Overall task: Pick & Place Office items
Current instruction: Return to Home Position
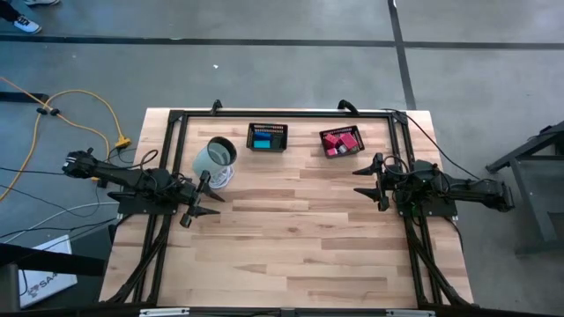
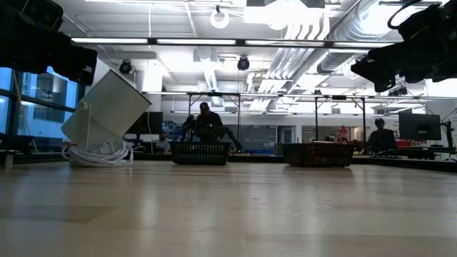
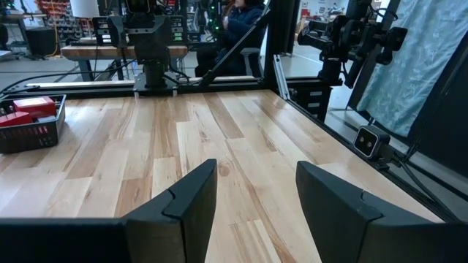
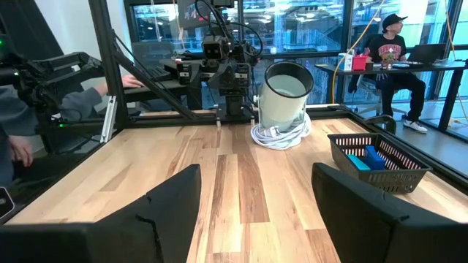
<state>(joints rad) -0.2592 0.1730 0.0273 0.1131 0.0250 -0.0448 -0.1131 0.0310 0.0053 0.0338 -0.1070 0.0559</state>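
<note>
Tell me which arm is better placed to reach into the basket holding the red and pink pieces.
Right. The right gripper sits near that basket, fingers open; the left gripper is across the table, by the tilted pale container.

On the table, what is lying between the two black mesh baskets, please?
Nothing lies there. The high view shows only bare wood of the table between the left basket and the right basket; they stand apart.

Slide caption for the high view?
Sorted: left gripper and right gripper open; blue items in left basket, red items in right basket.
</note>
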